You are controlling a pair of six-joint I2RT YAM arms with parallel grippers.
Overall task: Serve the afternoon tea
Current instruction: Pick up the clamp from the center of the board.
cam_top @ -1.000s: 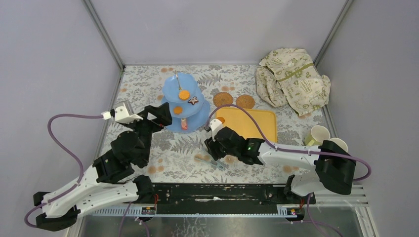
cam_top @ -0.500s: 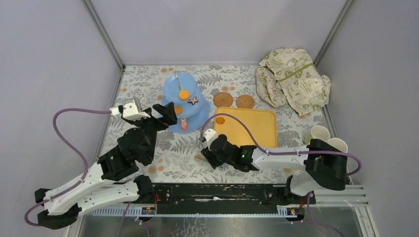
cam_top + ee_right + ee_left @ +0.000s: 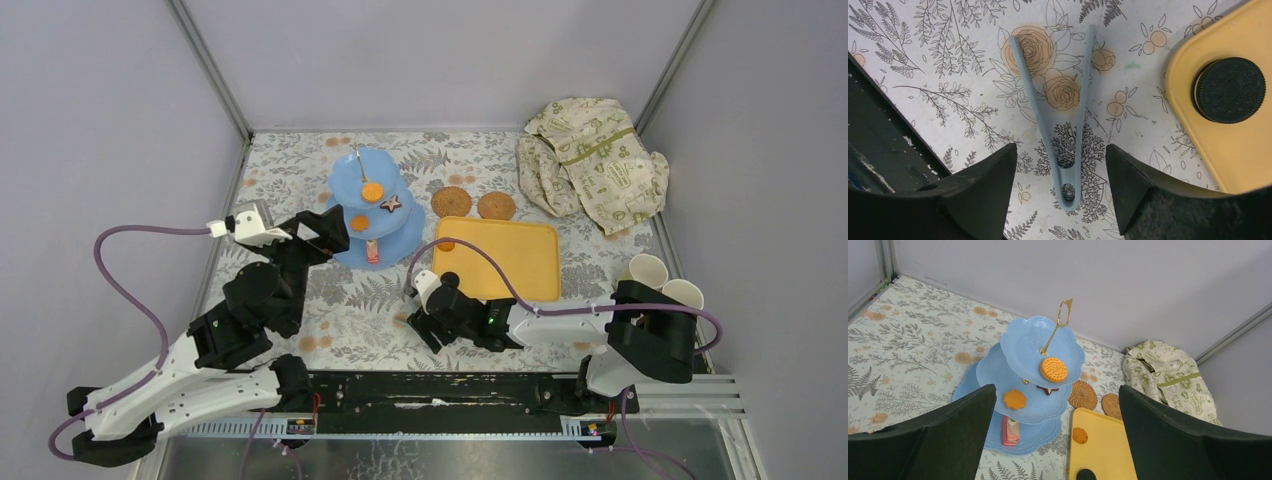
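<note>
Right gripper [image 3: 1058,160] hovers wide open and empty over slim grey-blue plastic tongs [image 3: 1066,176] lying on the floral tablecloth [image 3: 948,75] beside the yellow rectangular tray [image 3: 1213,150]. Left gripper [image 3: 1056,390], also open and empty, faces the light-blue three-tier stand [image 3: 1023,345], which holds small toy biscuits [image 3: 1053,369].

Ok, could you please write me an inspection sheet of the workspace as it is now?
Surface: floral table, flat; no spills seen.
Job's things: blue stand carrying four toy pastries; two coasters beside it; two cups at the right edge; orange biscuit and black cookie on the yellow tray.
Clutter: that tray; tongs on the table; cream cloth bunched far right.
Grippers: left gripper open, facing the stand; right gripper open above the tongs.
Cables: purple cables in free loops.
Surroundings: grey walls; nothing else seen.
</note>
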